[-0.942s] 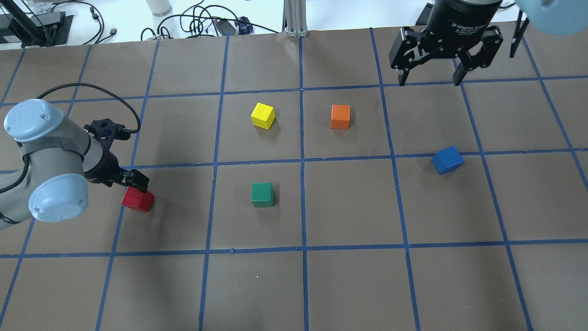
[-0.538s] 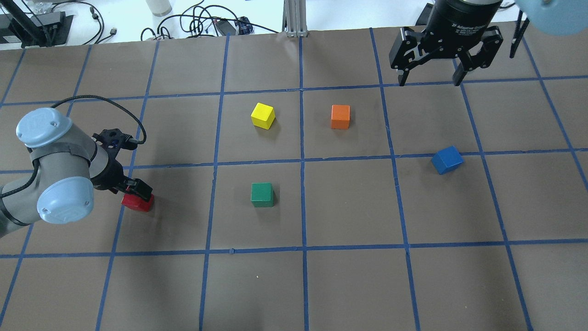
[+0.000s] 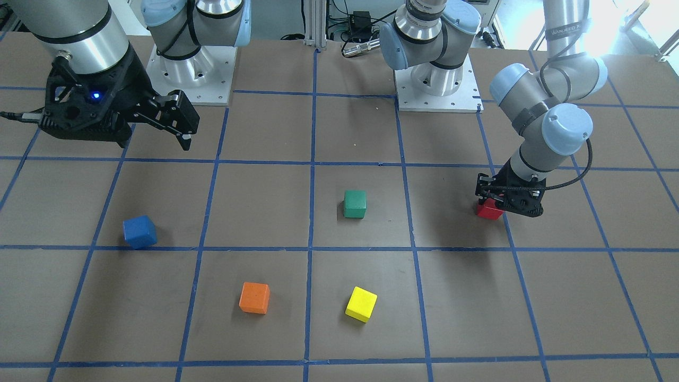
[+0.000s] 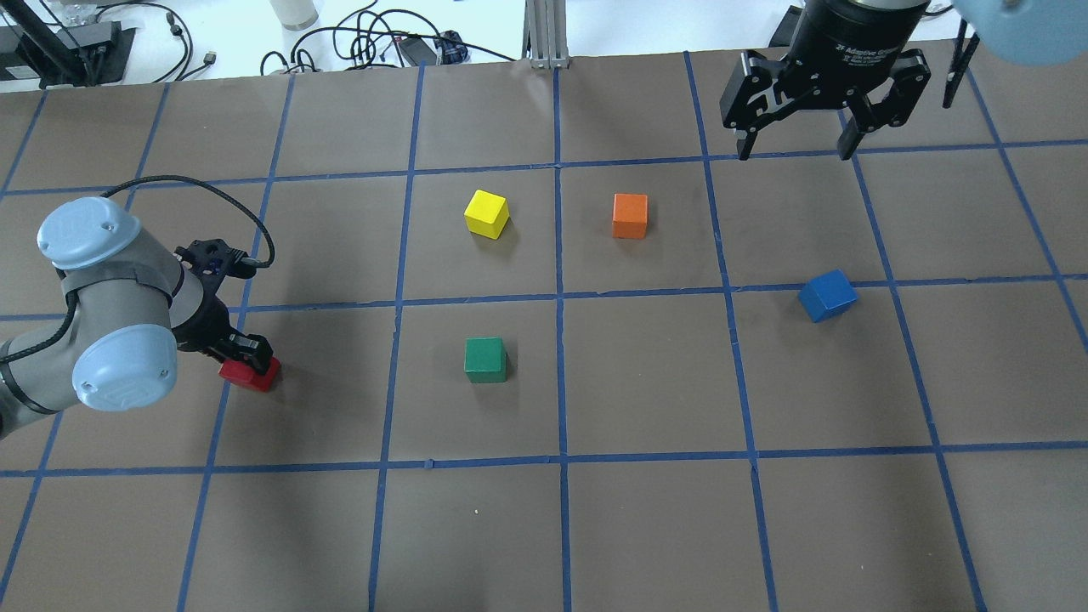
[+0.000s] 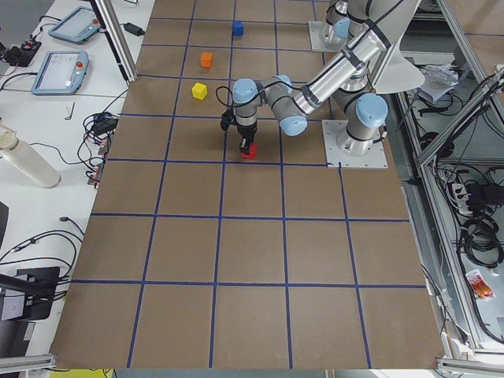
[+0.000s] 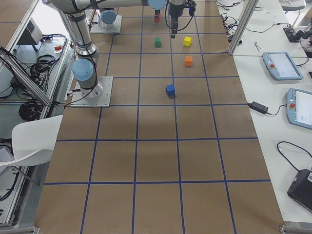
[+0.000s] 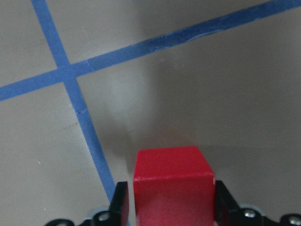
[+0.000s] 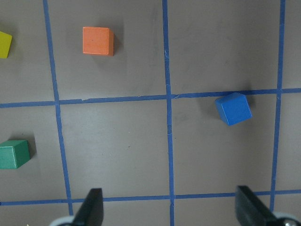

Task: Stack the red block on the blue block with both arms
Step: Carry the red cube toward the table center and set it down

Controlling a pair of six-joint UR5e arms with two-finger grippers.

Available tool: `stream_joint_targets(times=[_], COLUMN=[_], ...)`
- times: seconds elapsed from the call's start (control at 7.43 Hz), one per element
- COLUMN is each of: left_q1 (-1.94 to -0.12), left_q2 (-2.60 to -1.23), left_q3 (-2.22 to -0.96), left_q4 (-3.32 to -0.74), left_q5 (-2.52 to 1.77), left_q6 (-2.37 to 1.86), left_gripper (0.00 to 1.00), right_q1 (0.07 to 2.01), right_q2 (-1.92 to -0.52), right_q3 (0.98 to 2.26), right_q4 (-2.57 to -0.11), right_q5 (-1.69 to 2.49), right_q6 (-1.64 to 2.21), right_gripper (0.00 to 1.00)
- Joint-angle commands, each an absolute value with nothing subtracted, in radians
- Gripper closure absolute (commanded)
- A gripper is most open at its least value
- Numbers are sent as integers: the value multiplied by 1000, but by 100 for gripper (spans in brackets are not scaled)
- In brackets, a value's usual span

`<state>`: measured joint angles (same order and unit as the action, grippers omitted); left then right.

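Observation:
The red block [image 4: 255, 376] rests on the table at the left, between the fingers of my left gripper [image 4: 246, 361]. In the left wrist view the red block [image 7: 173, 183] fills the space between both black fingers [image 7: 120, 207], and the gripper is still closing on it. It also shows in the front view [image 3: 488, 212]. The blue block [image 4: 827, 295] sits tilted on a tape line at the right, also seen in the right wrist view [image 8: 233, 108]. My right gripper [image 4: 795, 153] hangs open and empty, high above the table, beyond the blue block.
A green cube [image 4: 485, 359] sits near the middle. A yellow cube [image 4: 486, 213] and an orange cube [image 4: 630, 216] lie farther back. The brown table [image 4: 646, 527] carries a blue tape grid. Cables lie past the far edge.
My left gripper came down over the red block, which is now mostly covered from above. The right arm and the other cubes have not moved.

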<state>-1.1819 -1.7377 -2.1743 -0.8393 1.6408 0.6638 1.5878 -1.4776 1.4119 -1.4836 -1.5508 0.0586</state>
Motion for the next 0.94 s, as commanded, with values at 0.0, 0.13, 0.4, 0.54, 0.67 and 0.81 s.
stream_joint_targets(times=[0.0,0.13,0.4,0.54,0.67,0.81], left_q1=[-1245,-1309,-1510,-1610,-1708,-1791], left_q2=[-1707,-1710,-1742,-1765,-1804,-1862], left_q3=[-2125,-2041,-1781,-1708,-1678,-1675], left_q4=[-851,-933,-1197,-1257,-1246,-1167], left_q5=[1674,1674,1585,1556,1498,1470], left_q6=[588,512,189,52,-72,-154], left_gripper=[99,100,100,100,100,100], right_q1=[1589,1589,1589,1589,1589,1589], right_q2=[-1477,-1477,-1477,-1477,-1477,-1477], right_q3=[1413,1413,1413,1413,1413,1413], right_q4=[-1483,-1482,-1479,-1479,-1479,-1480], right_q5=[-1551,-1551,-1551,-1551,-1551,-1551], right_q6=[58,60,60,60,60,60], right_gripper=[0,0,0,0,0,0])
